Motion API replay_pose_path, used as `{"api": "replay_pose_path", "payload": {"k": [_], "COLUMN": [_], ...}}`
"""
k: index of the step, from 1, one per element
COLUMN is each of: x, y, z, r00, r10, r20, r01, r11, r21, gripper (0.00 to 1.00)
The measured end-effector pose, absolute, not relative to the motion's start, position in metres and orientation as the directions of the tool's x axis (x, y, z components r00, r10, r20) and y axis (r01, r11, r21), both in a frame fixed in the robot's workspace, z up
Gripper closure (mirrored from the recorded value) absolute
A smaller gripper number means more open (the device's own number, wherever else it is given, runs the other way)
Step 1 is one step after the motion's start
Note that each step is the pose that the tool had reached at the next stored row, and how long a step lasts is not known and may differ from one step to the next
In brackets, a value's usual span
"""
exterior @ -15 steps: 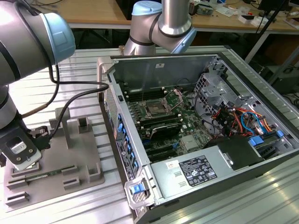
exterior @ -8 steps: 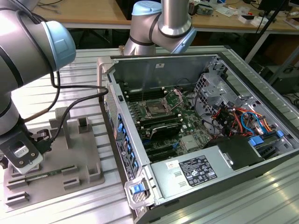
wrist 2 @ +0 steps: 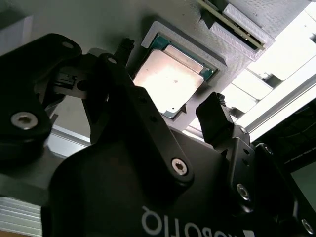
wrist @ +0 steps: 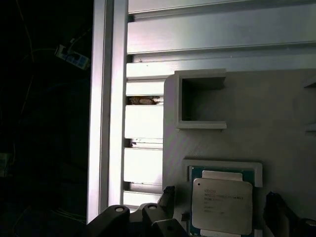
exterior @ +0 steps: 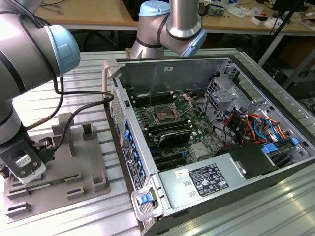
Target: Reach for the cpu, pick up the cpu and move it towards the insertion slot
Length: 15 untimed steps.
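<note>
We log: fingers [wrist 2: 215, 117] spread wide, empty, flanking the cpu [wrist: 222, 205] | cpu flat in a recess by the grey tray's [exterior: 91, 162] edge | tray on ribbed metal tabletop [exterior: 93, 73] | open computer case [exterior: 162, 78] beside it | cluttered wooden benches [exterior: 88, 12] behind.

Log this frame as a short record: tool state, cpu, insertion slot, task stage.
tool: open, straddling the cpu, no contact seen
cpu: lying flat, metal top up, in a recess of the grey tray
insertion slot: on the motherboard inside the open computer case, toward the exterior view's right of the tray
stage: tool positioned at the cpu; cpu not yet lifted
</note>
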State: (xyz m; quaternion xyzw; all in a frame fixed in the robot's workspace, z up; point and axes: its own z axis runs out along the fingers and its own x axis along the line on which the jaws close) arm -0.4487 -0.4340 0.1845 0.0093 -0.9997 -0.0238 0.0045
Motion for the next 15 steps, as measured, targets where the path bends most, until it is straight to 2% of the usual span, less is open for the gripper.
{"api": "replay_pose_path", "payload": {"k": [2, 3, 4, 5, 15], "x": [-0.4487, -0.4487, -0.4487, -0.4487, -0.4487], "y": [-0.434, -0.434, -0.434, -0.434, -0.434], "z": [0.1845, 0.1844, 0.1844, 0.1844, 0.1842], "r00": [-1.0, -1.0, -1.0, -1.0, -1.0], "r10": [-0.019, -0.019, -0.019, -0.019, -0.019], "r20": [0.009, 0.009, 0.009, 0.009, 0.009], "r01": [-0.018, -0.018, -0.018, -0.018, -0.018], "r11": [0.999, 0.999, 0.999, 0.999, 0.999], "r21": [0.048, 0.048, 0.048, 0.048, 0.048], "gripper": [0.22, 0.28, 0.28, 0.35, 0.35]}}
